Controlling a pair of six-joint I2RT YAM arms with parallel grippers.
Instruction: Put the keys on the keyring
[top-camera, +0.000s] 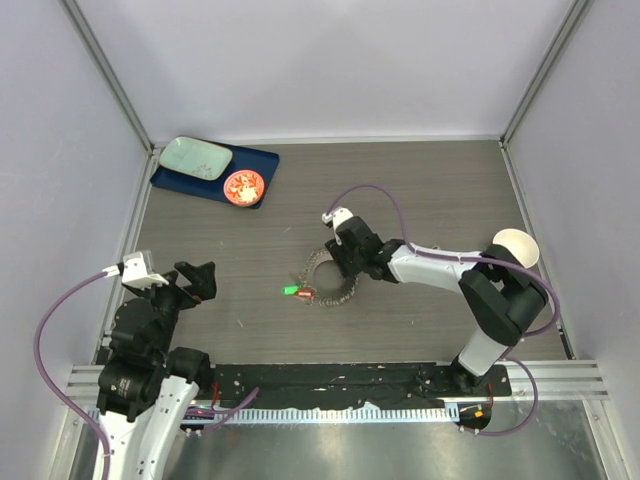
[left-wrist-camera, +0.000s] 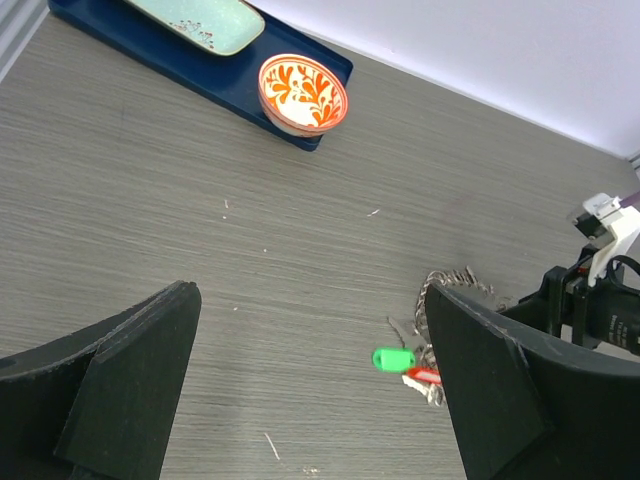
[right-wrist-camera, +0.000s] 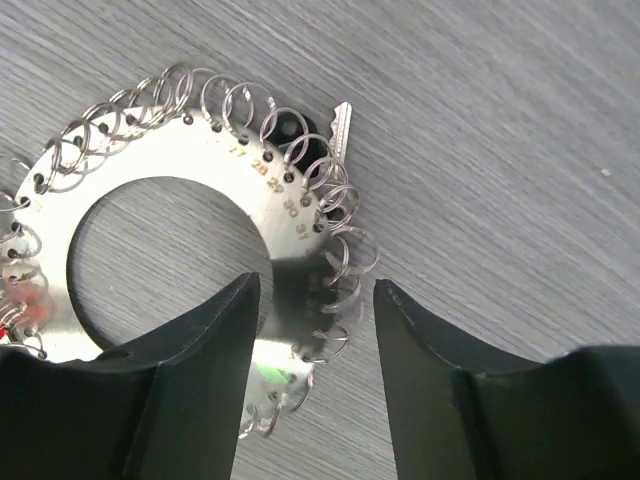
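The keyring lies flat mid-table, a metal disc with a hole and a fringe of small wire rings. A green-tagged key and a red-tagged key lie at its left edge, also in the left wrist view as the green key and the red key. A black-headed key lies among the rings at the rim; whether it hangs on one I cannot tell. My right gripper is low over the ring, jaws apart astride its band. My left gripper stands wide open and empty, left of the keys.
A blue tray at the back left carries a pale green plate and an orange-red patterned dish. A white round object sits by the right arm's elbow. Walls close in on three sides.
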